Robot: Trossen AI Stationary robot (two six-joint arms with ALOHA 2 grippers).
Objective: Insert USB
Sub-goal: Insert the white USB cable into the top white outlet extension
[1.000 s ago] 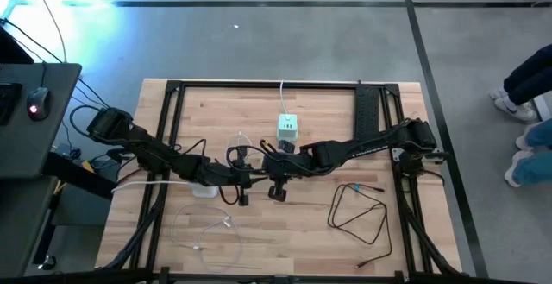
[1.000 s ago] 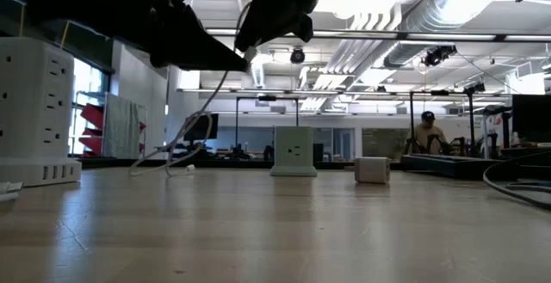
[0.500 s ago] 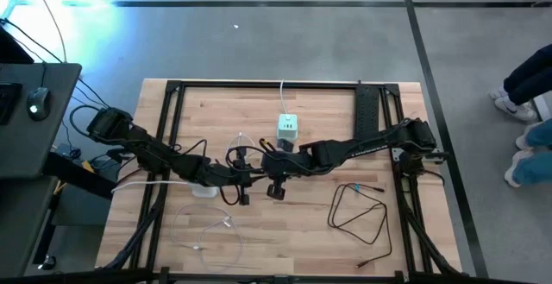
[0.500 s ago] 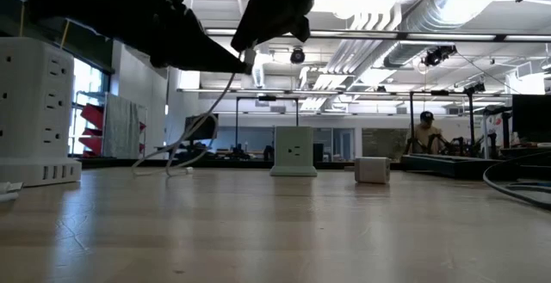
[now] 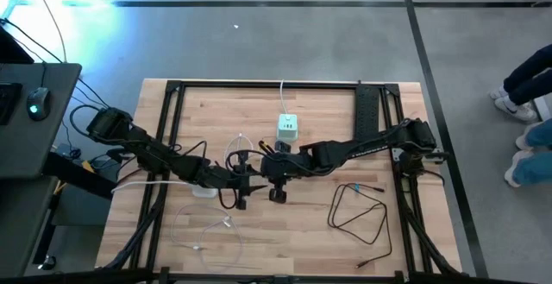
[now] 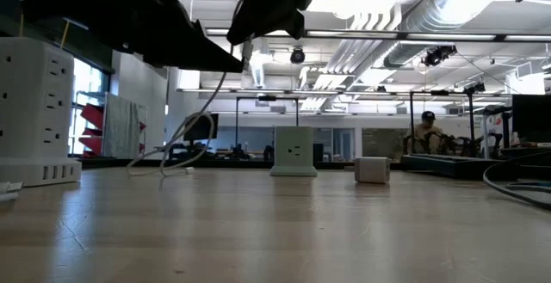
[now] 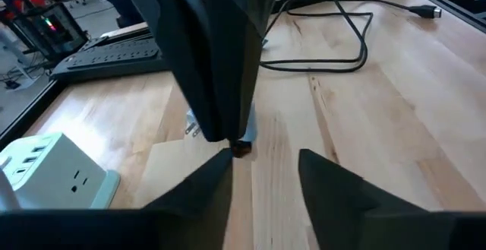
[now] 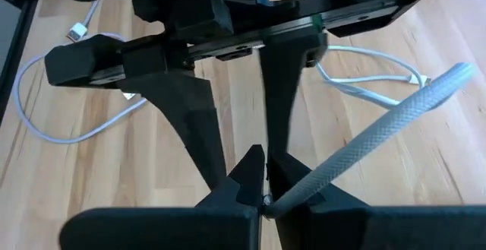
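The right tool point(image 8: 262, 180) is pressed together on the braided cable point(image 8: 380, 121), holding it raised over mid-counter point(image 5: 388, 129). Facing it, the left tool point(image 7: 266, 170) stands spread, apparently letting go. Beyond sits the green hub point(image 5: 287, 128), likely the target.

My jaws point(image 8: 264, 180) are pinched together on a braided grey cable point(image 8: 380, 132) that slants away over the wooden desk point(image 8: 425, 181). Just beyond the cable, the other arm's gripper point(image 8: 235, 125) faces me, fingers parted. A white cable point(image 8: 76, 121) loops on the desk behind it.
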